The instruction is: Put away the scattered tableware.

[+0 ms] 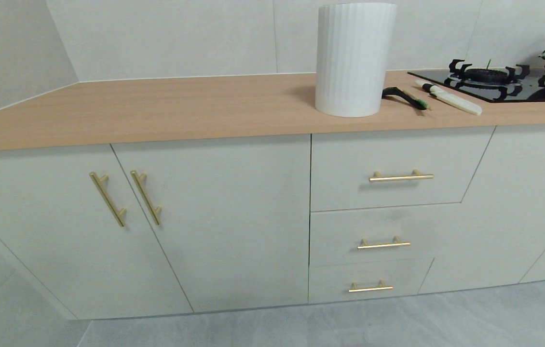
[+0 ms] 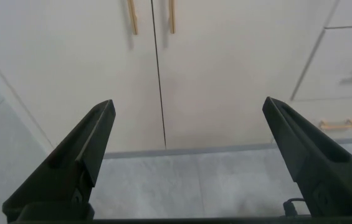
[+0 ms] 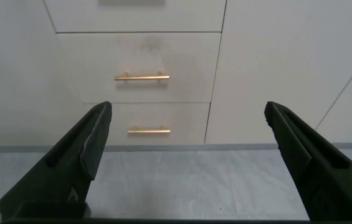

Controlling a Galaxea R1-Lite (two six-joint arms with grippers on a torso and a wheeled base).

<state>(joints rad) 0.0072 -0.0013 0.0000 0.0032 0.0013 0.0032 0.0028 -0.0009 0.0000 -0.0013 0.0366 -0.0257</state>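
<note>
Head view: the wooden countertop (image 1: 156, 111) bears a white ribbed canister (image 1: 353, 58). Just beside it, toward the hob (image 1: 489, 79), a black-handled utensil (image 1: 400, 94) and a white knife (image 1: 451, 99) lie loose. The drawers (image 1: 388, 154) below are closed.

Left wrist view: the left gripper (image 2: 188, 107) is spread wide and empty, low before the cabinet doors (image 2: 225, 74).

Right wrist view: the right gripper (image 3: 188, 109) is spread wide and empty, facing the lower drawers.

Progress, as I judge it: nothing is stowed yet, and both pieces remain to be collected.
</note>
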